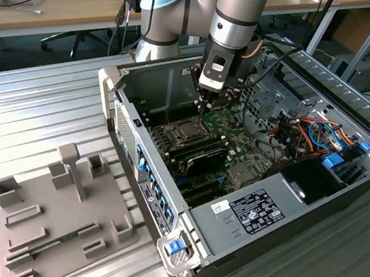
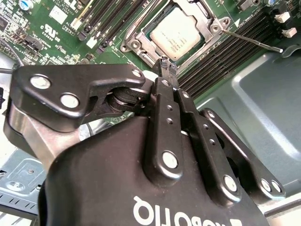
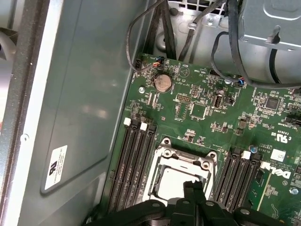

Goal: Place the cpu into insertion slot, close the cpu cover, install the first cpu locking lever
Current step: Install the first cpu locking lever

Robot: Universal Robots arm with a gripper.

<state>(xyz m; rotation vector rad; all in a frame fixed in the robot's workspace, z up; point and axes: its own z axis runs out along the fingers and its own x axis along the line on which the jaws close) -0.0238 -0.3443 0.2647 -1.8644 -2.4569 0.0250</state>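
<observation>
My claw (image 1: 211,100), its black fingers pressed together on nothing, hangs inside the open grey metal computer case (image 1: 158,75) in the exterior view. In the second wrist view its fingertips (image 2: 162,61) hover just beside the cpu (image 2: 176,33), a thin square silvery-topped chip lying flat, framed by the silvery cut-out metal cpu cover (image 2: 134,44). I judge the chip to be light and stiff with a fragile underside, so I'd hold it by the edges only. I cannot read its faint print. In the first wrist view, a white sticker (image 3: 55,165) on the case wall bears text I cannot read either.
</observation>
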